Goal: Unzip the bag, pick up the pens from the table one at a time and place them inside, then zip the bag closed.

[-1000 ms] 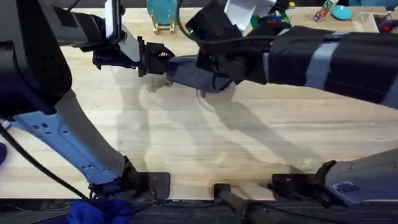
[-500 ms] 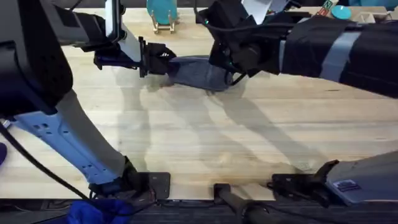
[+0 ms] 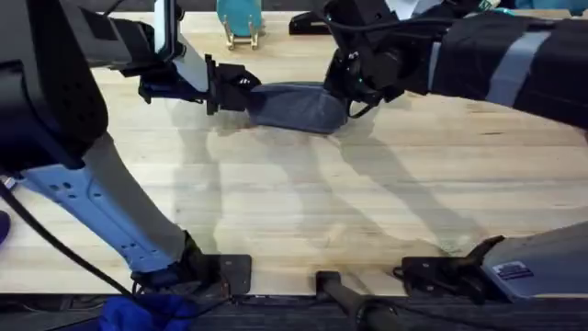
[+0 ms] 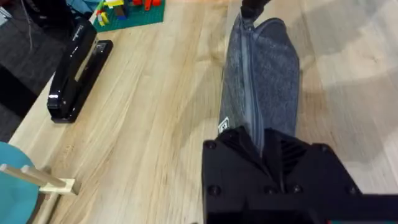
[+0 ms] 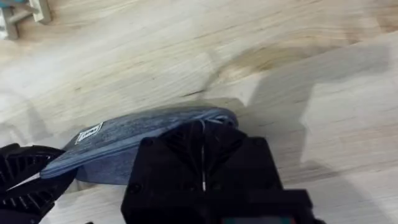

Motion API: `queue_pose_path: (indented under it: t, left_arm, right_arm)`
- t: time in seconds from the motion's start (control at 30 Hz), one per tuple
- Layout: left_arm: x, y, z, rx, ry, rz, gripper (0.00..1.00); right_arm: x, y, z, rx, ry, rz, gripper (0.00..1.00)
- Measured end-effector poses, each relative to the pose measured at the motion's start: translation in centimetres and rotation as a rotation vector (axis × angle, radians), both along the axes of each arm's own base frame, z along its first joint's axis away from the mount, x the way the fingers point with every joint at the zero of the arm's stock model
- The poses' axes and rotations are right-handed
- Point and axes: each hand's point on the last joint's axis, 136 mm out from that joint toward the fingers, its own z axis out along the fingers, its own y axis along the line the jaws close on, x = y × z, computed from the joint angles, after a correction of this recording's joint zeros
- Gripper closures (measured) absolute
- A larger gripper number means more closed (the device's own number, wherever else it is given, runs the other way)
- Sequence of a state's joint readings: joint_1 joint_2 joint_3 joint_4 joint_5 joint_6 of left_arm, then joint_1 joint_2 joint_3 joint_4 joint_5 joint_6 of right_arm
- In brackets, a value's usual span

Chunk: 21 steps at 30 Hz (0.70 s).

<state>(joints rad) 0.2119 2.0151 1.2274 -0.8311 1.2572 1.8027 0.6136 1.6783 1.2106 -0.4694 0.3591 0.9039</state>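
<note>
The blue-grey bag (image 3: 294,106) lies on the table (image 3: 303,211) toward the back, held between both arms. My left gripper (image 3: 234,89) is shut on the bag's left end; in the left wrist view the bag (image 4: 264,74) runs away from that gripper (image 4: 264,134), and its zipper line looks closed along its length. My right gripper (image 3: 347,92) sits at the bag's right end. In the right wrist view its black fingers (image 5: 180,149) are pressed together over the end of the bag (image 5: 124,137), at the zipper's end. The pens are out of view.
A black stapler (image 4: 78,74) lies on the table beyond the bag. Nearby are a green brick plate (image 4: 127,9) and a teal piece on a wooden stand (image 3: 241,23). Bare wood stretches across the near half of the table.
My right gripper has slid rightward along the bag, from its middle to its right end. The left gripper and the bag's left end have stayed put.
</note>
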Motion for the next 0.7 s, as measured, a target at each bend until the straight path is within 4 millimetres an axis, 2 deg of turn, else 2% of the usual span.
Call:
queue_pose_path:
  t: [0.23, 0.47, 0.7]
  left_arm:
    - [0.0, 0.0, 0.1, -0.004, 0.004, 0.0, 0.959]
    - [-0.1, 0.0, 0.0, -0.004, 0.007, 0.002, 0.959]
    - [-0.1, 0.0, 0.0, -0.004, 0.008, 0.002, 0.959]
  right_arm:
    - [0.3, -0.9, 1.2, 0.001, -0.022, 0.0, 0.97]
    - [1.1, -4.0, 3.4, -0.037, -0.076, -0.058, 0.97]
    - [0.2, -4.7, 3.1, -0.074, -0.042, -0.054, 0.972]
